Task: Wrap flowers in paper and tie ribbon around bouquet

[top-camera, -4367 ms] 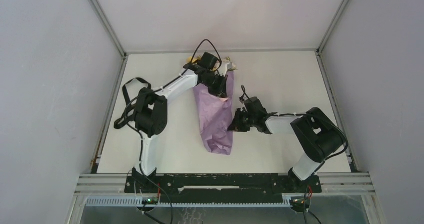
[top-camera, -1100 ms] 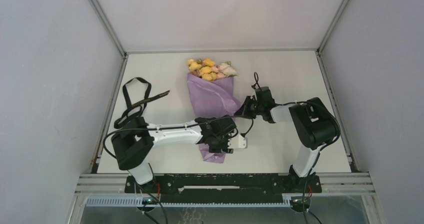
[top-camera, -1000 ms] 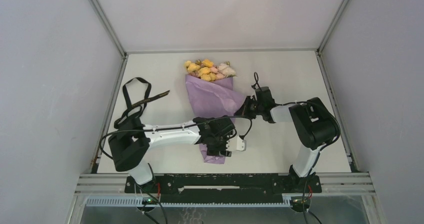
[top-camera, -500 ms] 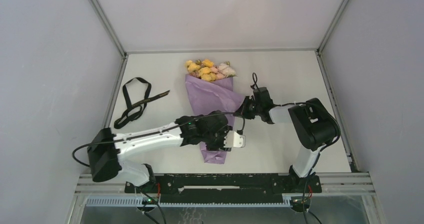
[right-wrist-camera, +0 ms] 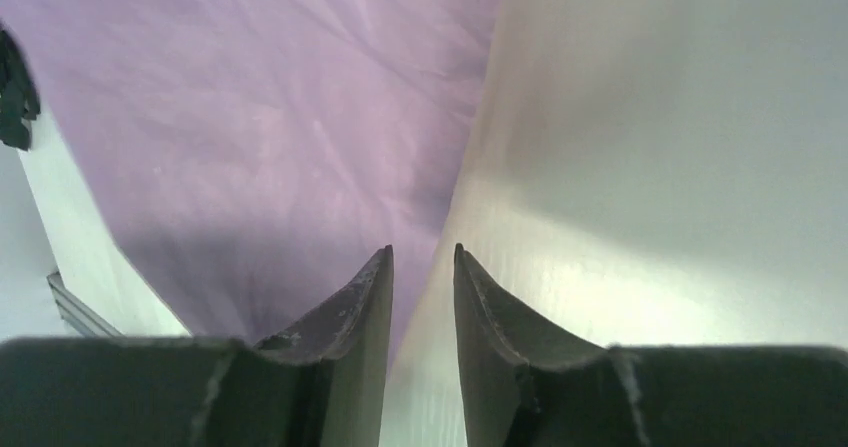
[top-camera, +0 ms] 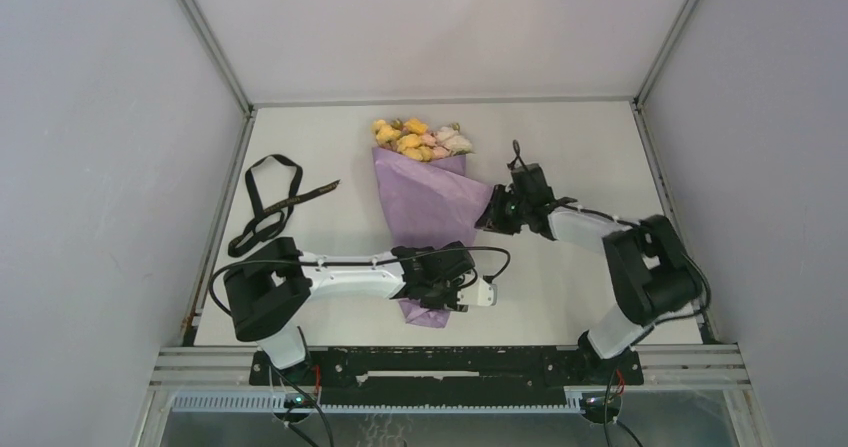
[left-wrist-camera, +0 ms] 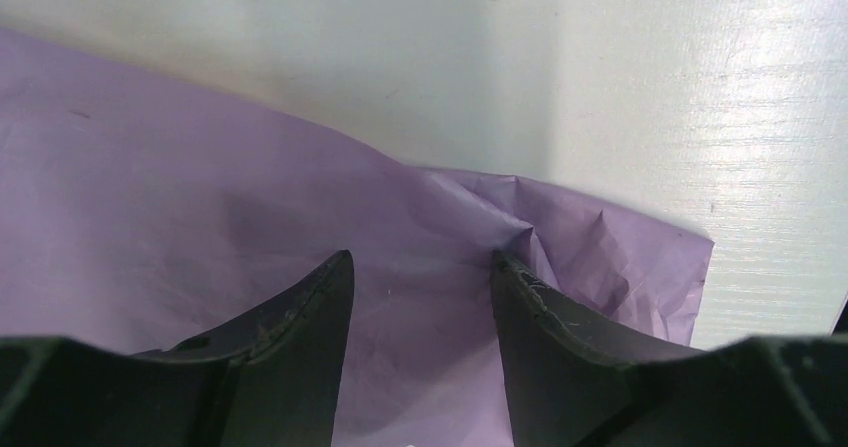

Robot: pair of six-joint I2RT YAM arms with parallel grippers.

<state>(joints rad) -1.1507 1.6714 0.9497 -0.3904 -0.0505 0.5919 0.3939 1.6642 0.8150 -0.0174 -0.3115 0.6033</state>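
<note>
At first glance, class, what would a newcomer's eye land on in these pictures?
The lilac bouquet lies mid-table, with yellow and pink blooms at its far end. The left pincer hangs over its narrow near end, the right pincer at its right edge. A black ribbon lies loose to the left.

left gripper [left-wrist-camera: 421, 259] pointing right, jaws apart — right gripper [right-wrist-camera: 422, 250] pointing left, barely parted

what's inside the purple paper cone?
Yellow, pink and white blooms stick out of the paper cone at its wide far end. Stems cannot be seen: the paper covers everything below the blooms.
</note>
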